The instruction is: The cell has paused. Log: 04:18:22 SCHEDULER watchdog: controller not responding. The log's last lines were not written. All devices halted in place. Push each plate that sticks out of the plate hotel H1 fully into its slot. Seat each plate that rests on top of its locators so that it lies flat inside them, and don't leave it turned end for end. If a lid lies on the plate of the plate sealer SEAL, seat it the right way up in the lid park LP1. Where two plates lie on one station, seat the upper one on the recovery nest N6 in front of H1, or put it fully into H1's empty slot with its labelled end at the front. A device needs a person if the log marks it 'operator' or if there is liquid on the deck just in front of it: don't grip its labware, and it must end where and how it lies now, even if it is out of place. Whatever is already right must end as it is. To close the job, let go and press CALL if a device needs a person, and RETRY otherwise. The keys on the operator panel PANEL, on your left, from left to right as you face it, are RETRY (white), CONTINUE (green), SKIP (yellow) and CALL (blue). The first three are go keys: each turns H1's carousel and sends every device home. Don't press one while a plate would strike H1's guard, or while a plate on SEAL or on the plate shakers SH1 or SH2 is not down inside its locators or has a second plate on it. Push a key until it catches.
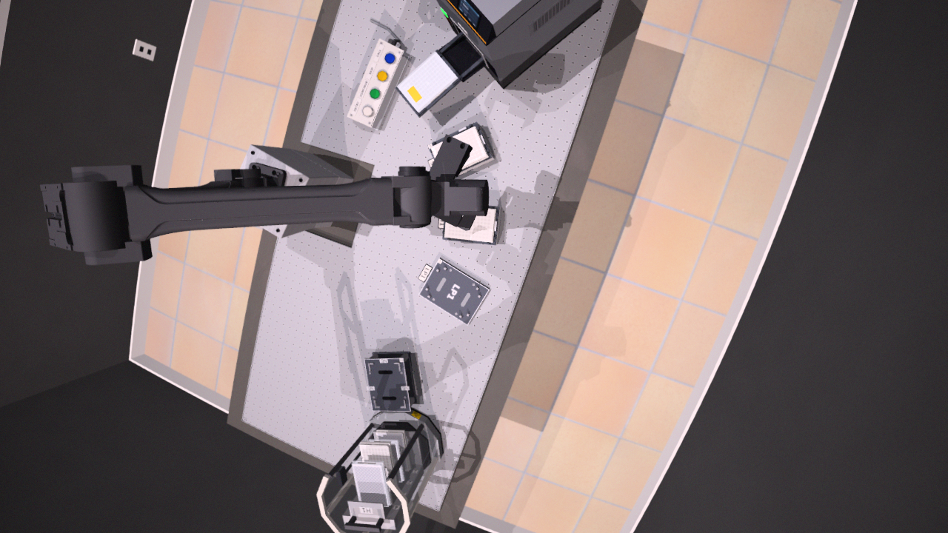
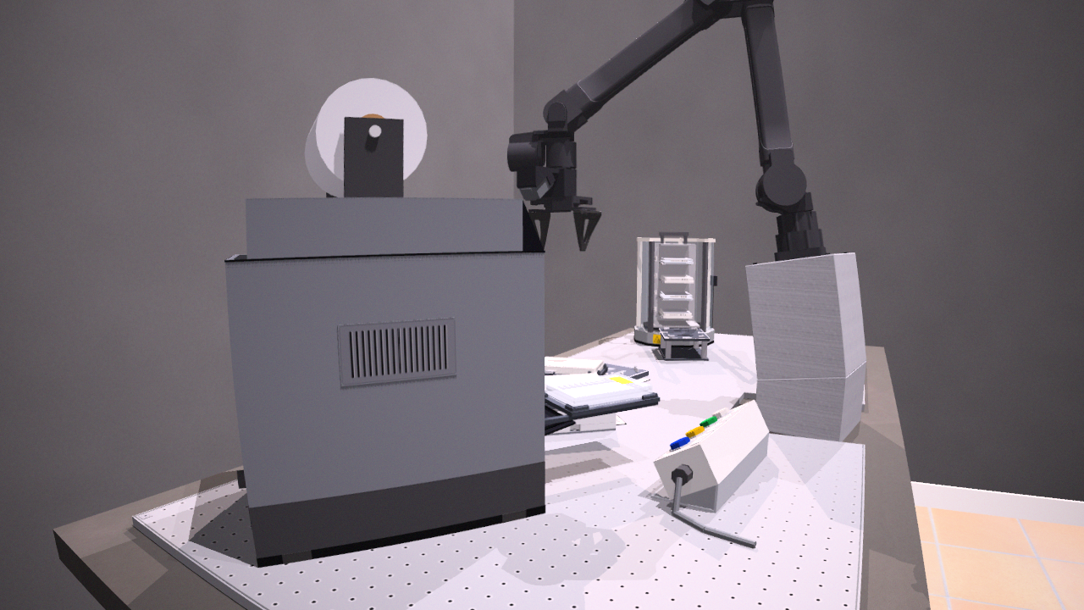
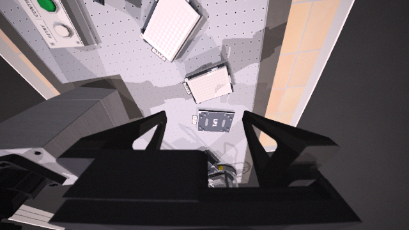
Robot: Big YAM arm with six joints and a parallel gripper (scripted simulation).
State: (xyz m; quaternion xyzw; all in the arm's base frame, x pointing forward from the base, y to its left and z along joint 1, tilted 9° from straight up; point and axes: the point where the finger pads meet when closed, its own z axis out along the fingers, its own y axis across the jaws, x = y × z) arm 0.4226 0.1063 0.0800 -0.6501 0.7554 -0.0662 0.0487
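Observation:
My gripper [image 2: 563, 239] [image 3: 204, 114] is open and empty, high above the deck between the two shakers. One shaker's white plate [image 1: 473, 146] [image 3: 170, 29] looks skewed on its base. The other shaker's plate [image 1: 478, 228] [image 3: 209, 84] lies squarer. The sealer SEAL [image 1: 523, 29] [image 2: 386, 363] has its drawer out with a white piece bearing a yellow label [image 1: 427, 82] [image 2: 599, 390]. The lid park LP1 [image 1: 455, 290] [image 3: 215, 121] is bare. The nest N6 [image 1: 391, 380] [image 2: 684, 341] is bare in front of the hotel H1 [image 1: 374, 477] [image 2: 674, 284], which holds several plates.
The operator panel [image 1: 375, 82] [image 2: 716, 447] [image 3: 54, 25] lies beside the sealer's drawer, with its white key [image 3: 62, 29] and green key [image 3: 46, 4] in the wrist view. The arm's grey base block [image 2: 807, 345] stands at the deck's edge. A film roll [image 2: 371, 140] tops the sealer.

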